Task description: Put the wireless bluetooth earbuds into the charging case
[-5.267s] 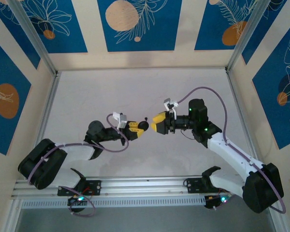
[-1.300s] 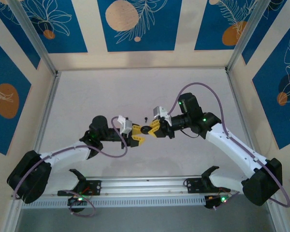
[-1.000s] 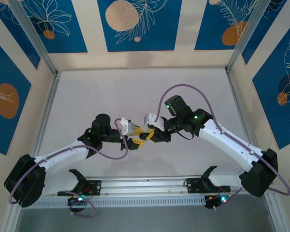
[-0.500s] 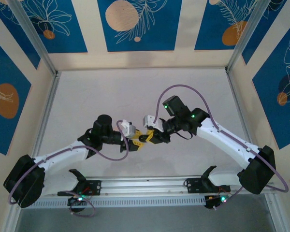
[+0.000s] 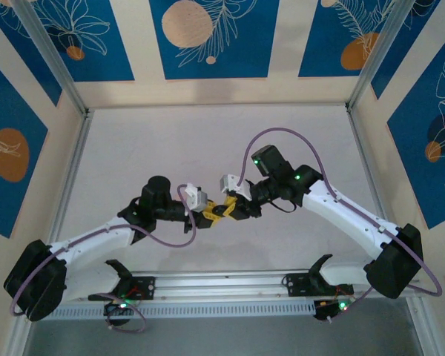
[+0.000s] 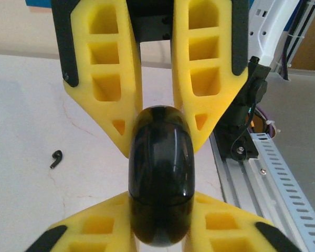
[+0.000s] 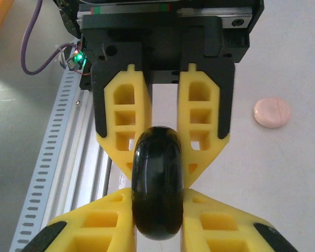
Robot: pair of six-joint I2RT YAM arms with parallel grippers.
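The black round charging case stands on edge with its lid closed, gripped from opposite sides by both grippers. My left gripper is shut on its near half, its yellow fingers pressing both flat faces. The right gripper is shut on the same case from the other end. In the top view the two grippers meet over the table's near middle, the black case between their fingertips. One black earbud lies on the table to the left of the case.
A pale pink round case lies closed on the table. The slotted metal rail along the table's near edge runs close to the grippers, also seen as the rail in the right wrist view. Patterned walls enclose the table.
The right gripper's jaws have closed onto the black case that the left gripper already held. Both arms have barely shifted in the last half second.
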